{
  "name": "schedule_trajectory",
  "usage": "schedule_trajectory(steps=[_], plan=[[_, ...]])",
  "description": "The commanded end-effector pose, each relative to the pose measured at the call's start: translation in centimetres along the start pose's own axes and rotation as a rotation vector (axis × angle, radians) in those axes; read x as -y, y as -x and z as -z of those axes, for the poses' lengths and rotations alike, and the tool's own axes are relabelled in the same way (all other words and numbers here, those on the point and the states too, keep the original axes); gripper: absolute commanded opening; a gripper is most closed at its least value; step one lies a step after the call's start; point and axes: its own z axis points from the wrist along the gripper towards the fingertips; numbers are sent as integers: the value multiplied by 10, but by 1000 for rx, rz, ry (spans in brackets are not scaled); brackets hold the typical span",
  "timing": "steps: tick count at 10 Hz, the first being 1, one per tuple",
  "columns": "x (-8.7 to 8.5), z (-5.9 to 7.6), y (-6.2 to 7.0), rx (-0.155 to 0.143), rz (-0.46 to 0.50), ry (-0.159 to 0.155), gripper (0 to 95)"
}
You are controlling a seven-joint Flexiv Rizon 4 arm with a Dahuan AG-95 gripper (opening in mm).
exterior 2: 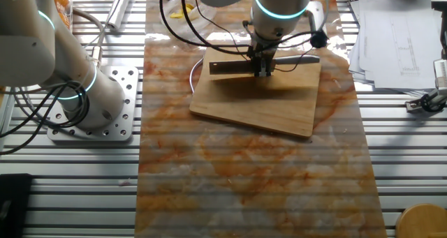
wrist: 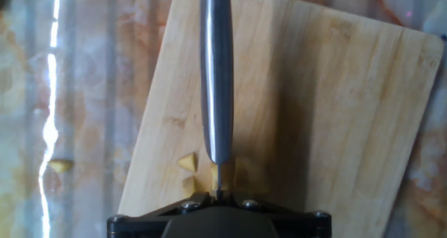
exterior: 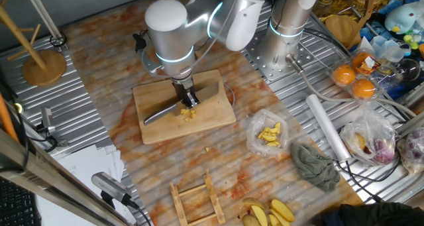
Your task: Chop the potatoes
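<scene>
Several small pale-yellow potato chunks (exterior: 189, 112) lie on the wooden cutting board (exterior: 212, 116), right under my gripper (exterior: 188, 97). The gripper is shut on a steel knife (exterior: 159, 113) and holds it down at the board over the chunks. In the hand view the knife (wrist: 216, 77) runs straight out from the gripper (wrist: 218, 195), with chunks (wrist: 187, 162) on both sides of it. One stray chunk (wrist: 61, 165) lies off the board on the mat, and it also shows in one fixed view (exterior: 207, 148). In the other fixed view the gripper (exterior 2: 264, 65) grips the knife (exterior 2: 230, 68) just above the board (exterior 2: 258, 102).
A clear bag of brighter yellow pieces (exterior: 269, 134), a grey cloth (exterior: 316, 165) and a white roll (exterior: 326, 126) lie right of the board. A wooden rack (exterior: 199, 199) and yellow wedges (exterior: 275, 213) sit at the front. A wooden stand (exterior: 43, 63) is at far left.
</scene>
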Motion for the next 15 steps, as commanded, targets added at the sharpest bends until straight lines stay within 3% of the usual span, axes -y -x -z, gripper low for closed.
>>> schedule_trajectory(steps=[1, 5, 8, 10, 12, 15], plan=[[2, 7, -4, -2, 16, -32, 0], [5, 14, -1, -9, -22, -49, 0], [6, 14, 1, 3, -24, -37, 0], [6, 14, 1, 0, -140, -60, 0], [6, 14, 1, -5, -174, -116, 0], [6, 14, 1, -4, -132, -115, 0]])
